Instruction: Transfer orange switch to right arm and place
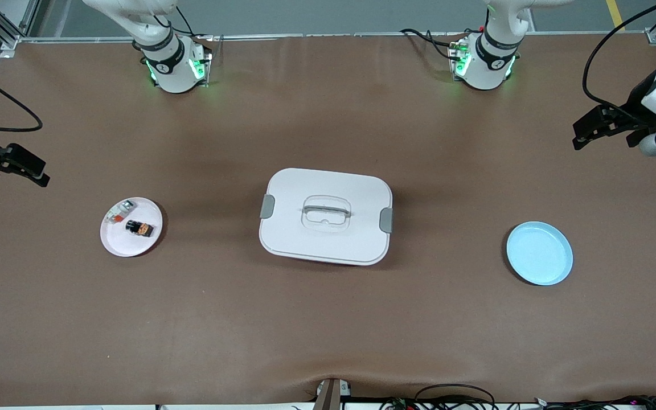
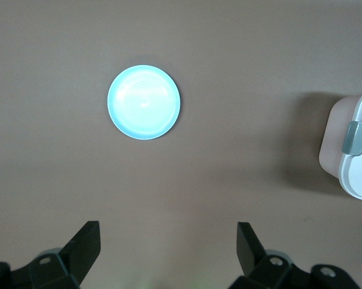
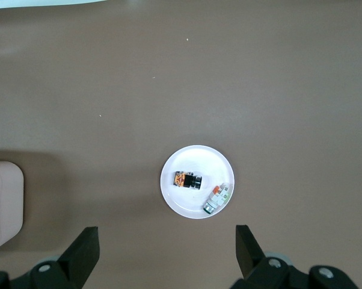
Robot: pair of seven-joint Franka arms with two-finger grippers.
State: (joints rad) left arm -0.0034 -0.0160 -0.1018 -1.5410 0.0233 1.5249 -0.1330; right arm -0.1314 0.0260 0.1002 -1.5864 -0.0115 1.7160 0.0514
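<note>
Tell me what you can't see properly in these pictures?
- White box: the shut lid hides its inside in the front view; both wrist views' edges cut it off.
- Orange switch and the clear piece on the white plate: too small for details.
</note>
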